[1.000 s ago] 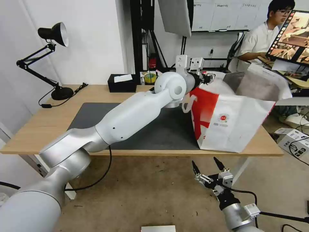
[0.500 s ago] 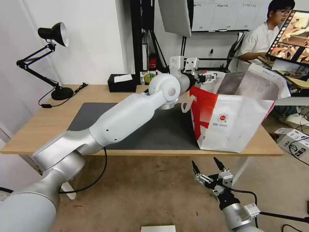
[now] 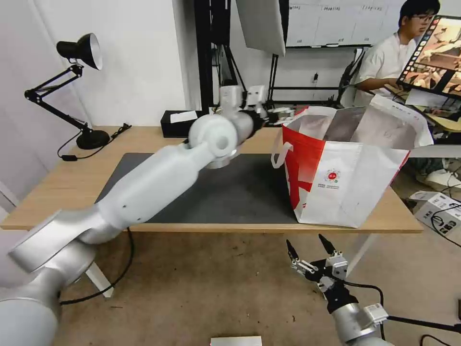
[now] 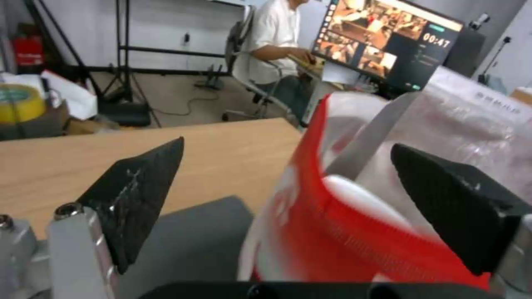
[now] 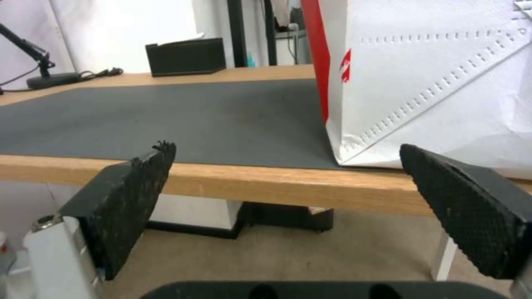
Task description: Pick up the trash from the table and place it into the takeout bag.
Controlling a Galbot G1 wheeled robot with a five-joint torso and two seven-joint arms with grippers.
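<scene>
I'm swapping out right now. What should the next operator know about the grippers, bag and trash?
Left gripper: open, empty, above the table beside the bag rim.
Right gripper: open, empty, parked low in front of the table edge.
Bag: upright on the table's right end, mouth open.
Trash: none seen on the mat; bag contents can't be judged.
Left: confirm nothing remains.

Dark mat (image 3: 230, 192) bare, takeout bag (image 3: 345, 182) blocking table's (image 3: 62, 187) right end
</scene>
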